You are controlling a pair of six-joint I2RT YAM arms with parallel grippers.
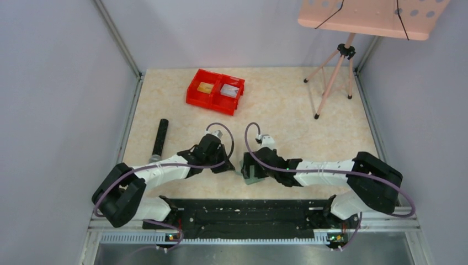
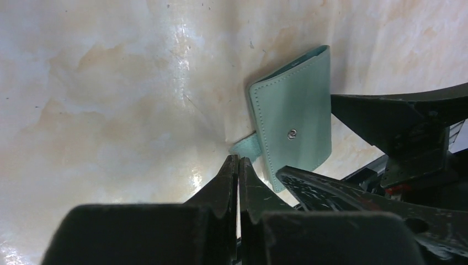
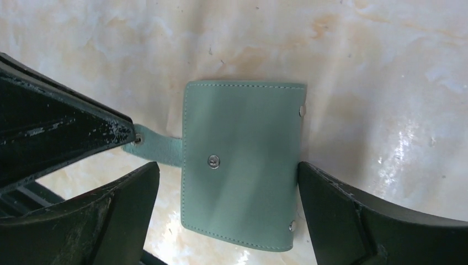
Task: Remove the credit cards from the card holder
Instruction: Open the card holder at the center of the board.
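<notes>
A beige marbled counter (image 1: 292,110) fills a grey-walled cell. Nearest the arm bases, the card holder (image 3: 248,127) lies flat and folded shut directly beneath the right claw (image 3: 229,165). That claw is released, its jaws standing wide on either side of the holder's short span, and the holder's long axis points straight ahead of it. Off that claw's left side the tab (image 3: 157,146) reaches out to the left claw (image 2: 238,160), which is clenched with its tips touching the tab's end; whether the tab is caught, I cannot tell. No brand or writing shows, only a snap stud (image 3: 213,161). Well beyond both claws, a red bin (image 1: 210,105) holds a gold-yellow card (image 1: 205,87) and a pale card (image 1: 230,90), one per compartment.
</notes>
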